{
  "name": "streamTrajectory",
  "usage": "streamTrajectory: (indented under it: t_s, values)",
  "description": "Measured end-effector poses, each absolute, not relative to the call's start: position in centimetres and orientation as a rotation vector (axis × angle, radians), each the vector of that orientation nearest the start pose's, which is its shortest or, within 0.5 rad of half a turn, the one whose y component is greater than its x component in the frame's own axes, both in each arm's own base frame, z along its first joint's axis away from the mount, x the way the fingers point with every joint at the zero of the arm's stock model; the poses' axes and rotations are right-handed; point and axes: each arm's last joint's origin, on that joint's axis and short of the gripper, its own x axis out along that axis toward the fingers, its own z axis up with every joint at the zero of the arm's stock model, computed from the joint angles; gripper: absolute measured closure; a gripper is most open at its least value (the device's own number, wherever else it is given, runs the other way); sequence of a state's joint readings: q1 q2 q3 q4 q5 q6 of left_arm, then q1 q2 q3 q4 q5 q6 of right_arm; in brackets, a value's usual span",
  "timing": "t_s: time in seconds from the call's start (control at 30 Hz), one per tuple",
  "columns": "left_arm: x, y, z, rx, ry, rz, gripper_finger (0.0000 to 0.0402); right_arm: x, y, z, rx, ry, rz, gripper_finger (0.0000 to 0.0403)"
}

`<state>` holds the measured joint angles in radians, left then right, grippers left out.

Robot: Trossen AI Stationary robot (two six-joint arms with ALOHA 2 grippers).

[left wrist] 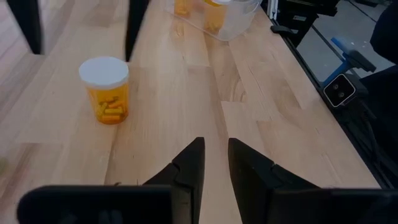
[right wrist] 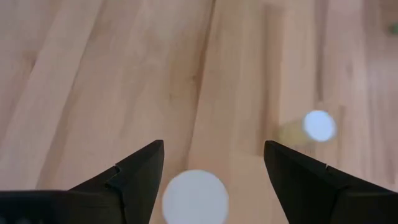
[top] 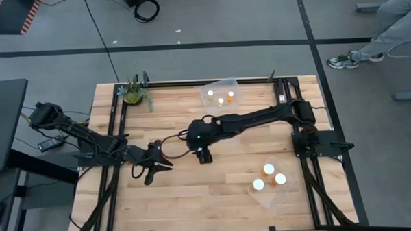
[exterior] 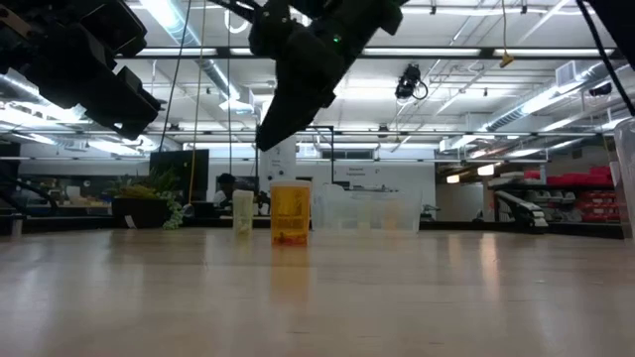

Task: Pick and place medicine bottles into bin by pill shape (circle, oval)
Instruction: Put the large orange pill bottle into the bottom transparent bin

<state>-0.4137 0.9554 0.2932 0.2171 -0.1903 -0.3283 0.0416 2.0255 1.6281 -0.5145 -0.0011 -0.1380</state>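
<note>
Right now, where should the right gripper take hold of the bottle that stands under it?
The bottle stands upright on the table, white cap up. The open right gripper is above it; probably best to descend straight and close on the orange body below the cap, at opposite sides.

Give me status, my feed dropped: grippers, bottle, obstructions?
Right gripper open above centre-table bottle, not gripping. Left gripper idle, fingers nearly together, empty. Second, narrower bottle beside it; approach clear.
</note>
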Motion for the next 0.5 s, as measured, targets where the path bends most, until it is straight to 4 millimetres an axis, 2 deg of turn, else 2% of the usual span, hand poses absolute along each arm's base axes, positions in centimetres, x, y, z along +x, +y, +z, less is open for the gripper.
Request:
streamTrajectory:
  t_s: [0.27, 0.5]
  values:
    - [17.1, -6.9, 17.4, -0.188, 0.462, -0.146, 0.0316, 45.5, 1.9, 20.0, -0.155, 1.021, 0.114, 0.0117]
    - [17.1, -6.9, 17.4, -0.188, 0.460, -0.146, 0.0319, 45.6, 1.9, 19.9, -0.154, 1.026, 0.115, 0.0117]
